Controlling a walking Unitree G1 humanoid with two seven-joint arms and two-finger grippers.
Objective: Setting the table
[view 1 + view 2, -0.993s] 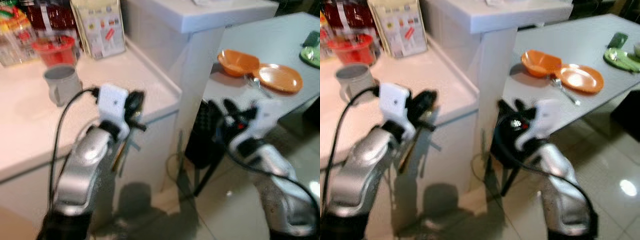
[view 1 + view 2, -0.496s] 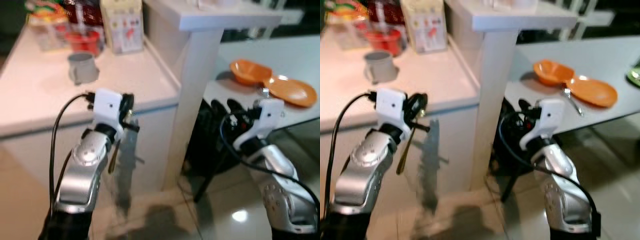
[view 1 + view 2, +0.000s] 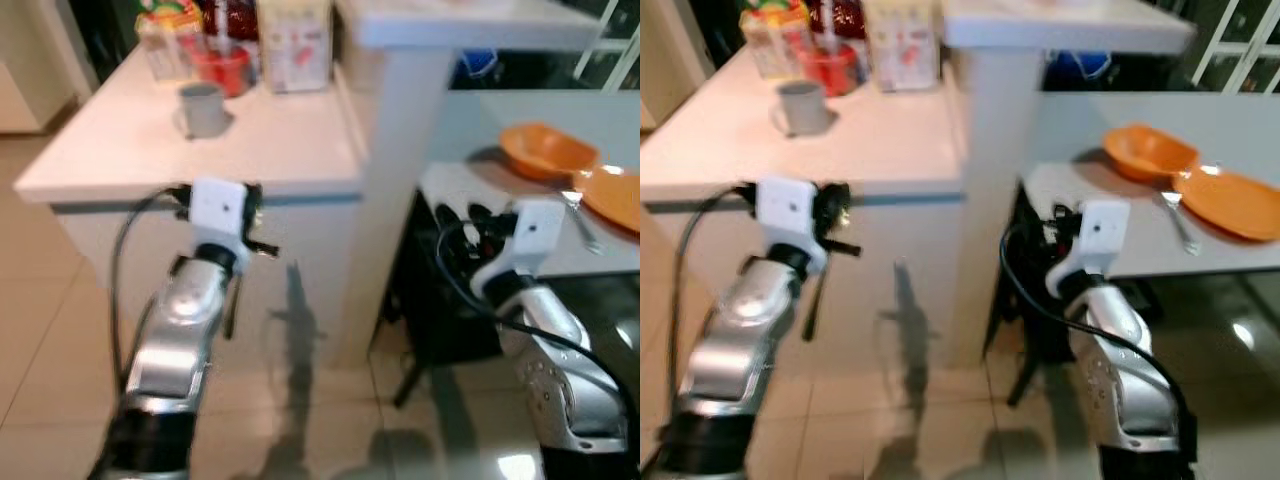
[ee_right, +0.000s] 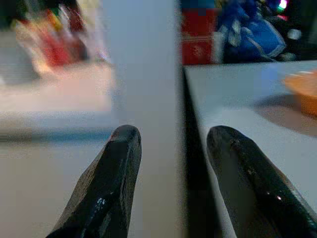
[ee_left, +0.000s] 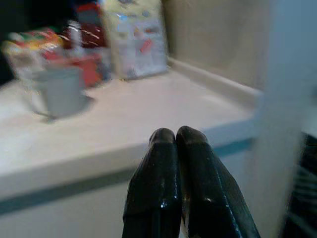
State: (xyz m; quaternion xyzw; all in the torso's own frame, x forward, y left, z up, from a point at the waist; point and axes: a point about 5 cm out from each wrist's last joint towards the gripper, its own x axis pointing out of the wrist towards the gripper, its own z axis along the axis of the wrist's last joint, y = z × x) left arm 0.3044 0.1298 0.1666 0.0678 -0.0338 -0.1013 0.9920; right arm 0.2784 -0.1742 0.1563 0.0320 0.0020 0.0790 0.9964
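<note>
A white counter (image 3: 250, 150) and a grey table (image 3: 1110, 215) were divided by a white pillar (image 3: 1005, 180). The left gripper (image 5: 178, 148) was held level before the counter's edge, its fingers pressed together on a thin utensil (image 3: 813, 300) hanging below it; a grey mug (image 3: 203, 108) stood beyond it. The right gripper (image 4: 171, 144) was spread wide, facing the pillar. An orange bowl (image 3: 1148, 152), orange plate (image 3: 1230, 203) and fork (image 3: 1175, 218) lay beyond and to its right.

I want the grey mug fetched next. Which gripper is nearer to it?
Left. The left gripper hangs just below the counter edge in front of the grey mug; the right gripper is beyond the white pillar, by the table.
</note>
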